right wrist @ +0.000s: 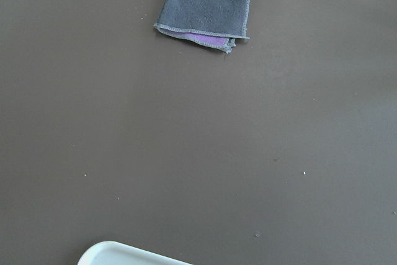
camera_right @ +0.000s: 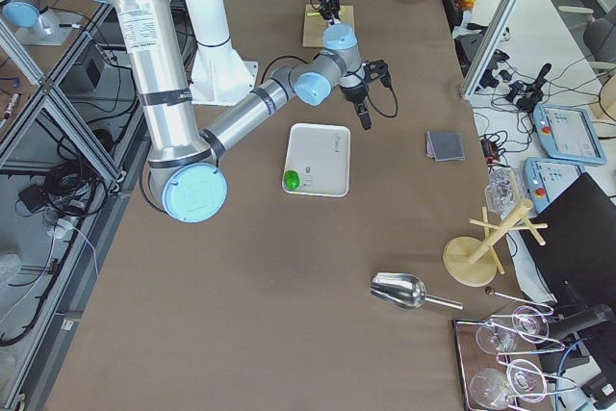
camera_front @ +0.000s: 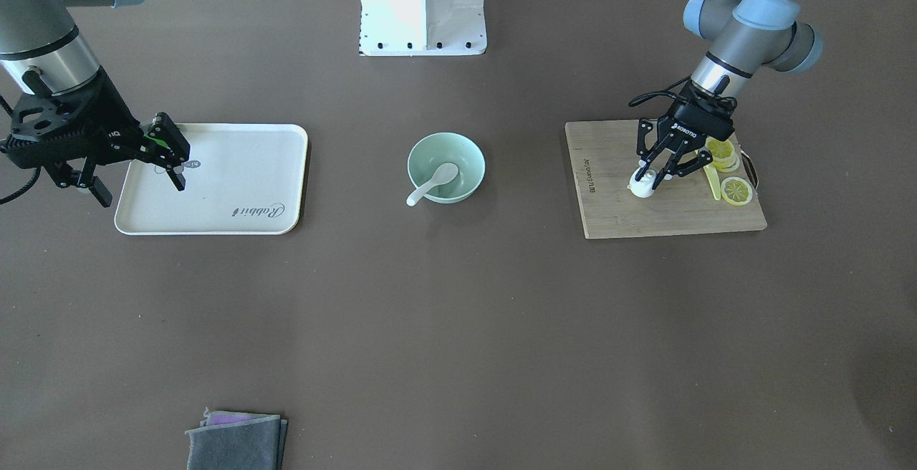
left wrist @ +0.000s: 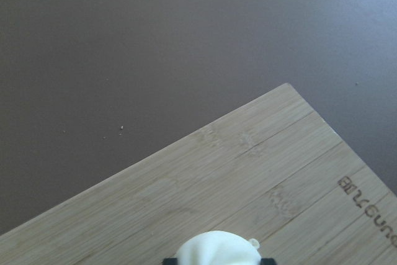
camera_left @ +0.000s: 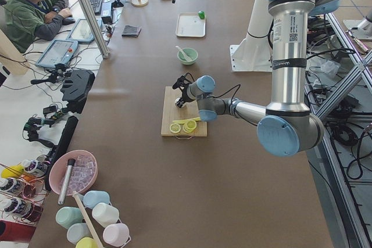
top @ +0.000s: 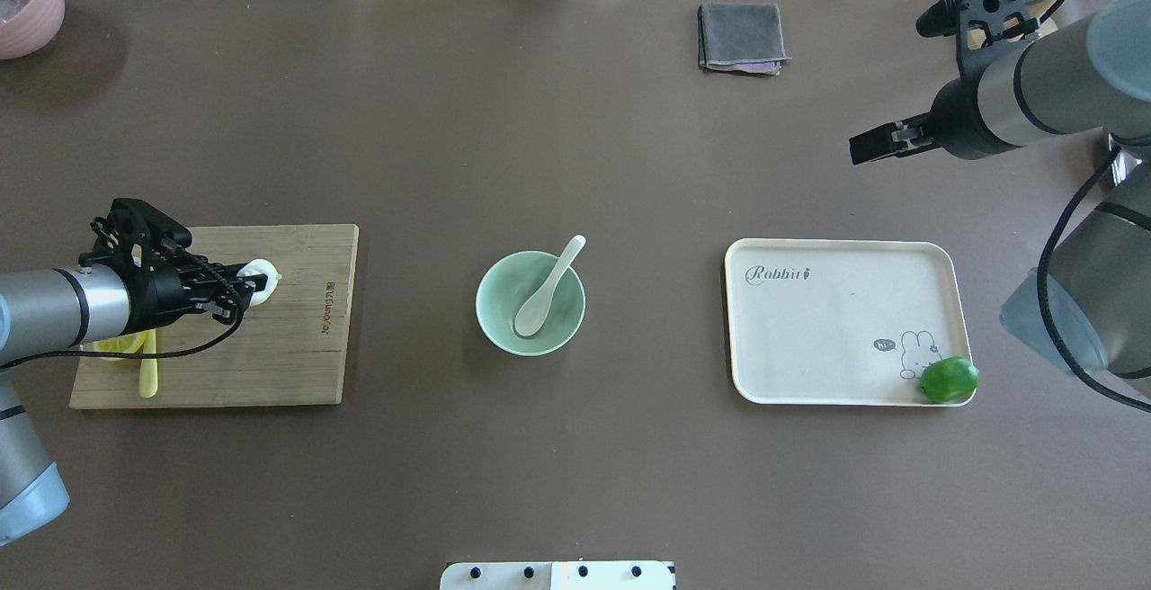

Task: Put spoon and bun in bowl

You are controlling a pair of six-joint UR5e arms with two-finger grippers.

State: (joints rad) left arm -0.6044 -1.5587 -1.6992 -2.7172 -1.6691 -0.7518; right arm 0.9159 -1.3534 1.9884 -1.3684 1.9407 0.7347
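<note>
The mint-green bowl stands at the table's middle, also in the overhead view. The white spoon lies in it with its scoop down and its handle over the rim. The white pleated bun sits on the wooden cutting board. My left gripper is shut on the bun, one finger on each side; the bun shows at the bottom edge of the left wrist view. My right gripper is open and empty, hanging above the left edge of the cream tray.
Lemon slices and a yellow-green knife lie on the board behind the left gripper. A green lime sits in the tray's corner. A folded grey cloth lies at the near side. The robot's white base stands behind the bowl.
</note>
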